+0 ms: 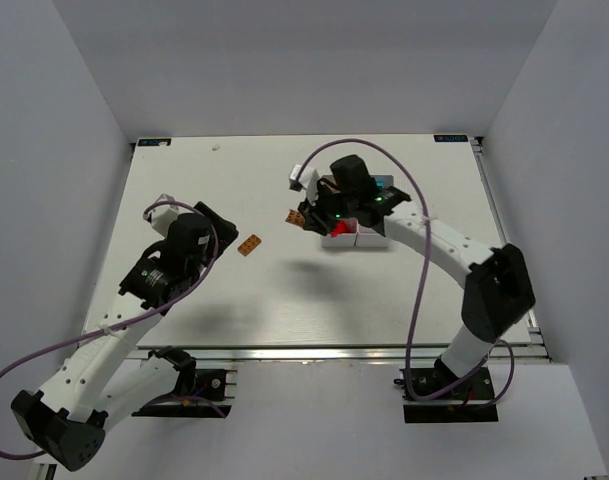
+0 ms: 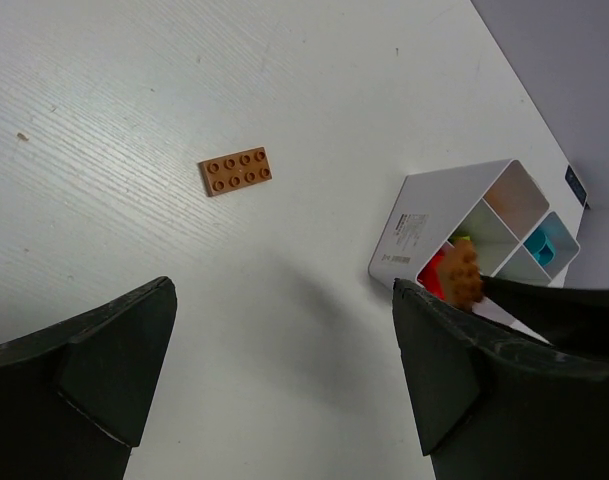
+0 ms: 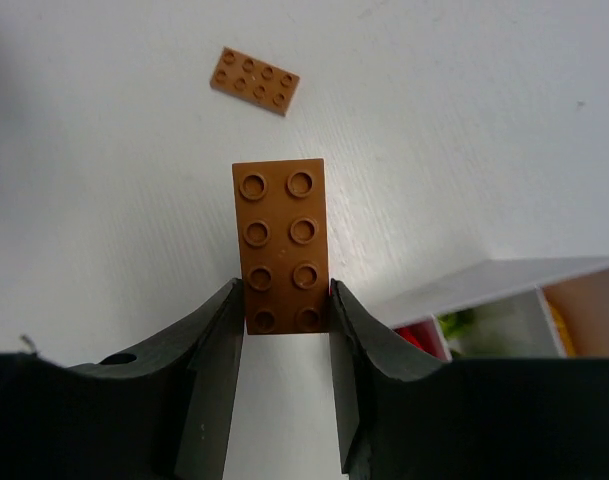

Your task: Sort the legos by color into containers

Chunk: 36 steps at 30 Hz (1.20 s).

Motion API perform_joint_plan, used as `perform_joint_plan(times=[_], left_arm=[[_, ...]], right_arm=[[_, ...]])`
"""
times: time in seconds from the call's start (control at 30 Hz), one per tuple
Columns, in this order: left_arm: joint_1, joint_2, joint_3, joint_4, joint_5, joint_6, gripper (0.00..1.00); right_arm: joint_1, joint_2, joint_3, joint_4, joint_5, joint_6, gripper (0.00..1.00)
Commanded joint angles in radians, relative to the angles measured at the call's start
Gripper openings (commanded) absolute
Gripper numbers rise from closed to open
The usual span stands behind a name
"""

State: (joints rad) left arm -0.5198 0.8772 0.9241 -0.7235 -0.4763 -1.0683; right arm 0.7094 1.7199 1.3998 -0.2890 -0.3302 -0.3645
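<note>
My right gripper [image 3: 282,300] is shut on the short end of a brown lego [image 3: 281,245], held studs up above the table. In the top view this gripper [image 1: 306,215] hangs just left of the white container tray [image 1: 362,238]. A second brown lego [image 1: 249,245] lies flat on the table to the left, between the two arms. My left gripper [image 2: 282,300] stands wide open with nothing between its fingers, and the loose brown lego [image 2: 235,171] lies ahead of it. The tray [image 2: 414,215] holds a red piece [image 3: 416,336], a green piece [image 3: 459,322] and a teal piece [image 2: 544,245].
White walls close in the table on the left, back and right. A metal rail [image 1: 334,352] runs along the near edge. A small white speck [image 1: 216,148] lies near the back. The right arm's purple cable [image 1: 416,290] loops over the table's right side.
</note>
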Motion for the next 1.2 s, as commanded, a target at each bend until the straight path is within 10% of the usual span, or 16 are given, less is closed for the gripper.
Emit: perform_joint_plan(times=[0.0,0.47,0.9,1.17], left_arm=[[0.004,0.002,-0.018,0.055,0.015,0.031,0.98],[0.004,0.060,-0.053,0.164,0.076,0.111,0.98],[0.004,-0.017,-0.110,0.157,0.077,0.053,0.98],[0.004,-0.038,-0.119,0.137,0.070,0.042,0.98]], right_arm=[[-0.060,-0.123,-0.042,-0.132,-0.018,-0.261,0.00],[-0.309,-0.292,-0.274,-0.176,0.224,-0.908,0.00],[-0.344,-0.172,-0.246,-0.124,0.273,-0.930,0.02],[-0.330,-0.161,-0.257,-0.125,0.260,-0.927,0.39]])
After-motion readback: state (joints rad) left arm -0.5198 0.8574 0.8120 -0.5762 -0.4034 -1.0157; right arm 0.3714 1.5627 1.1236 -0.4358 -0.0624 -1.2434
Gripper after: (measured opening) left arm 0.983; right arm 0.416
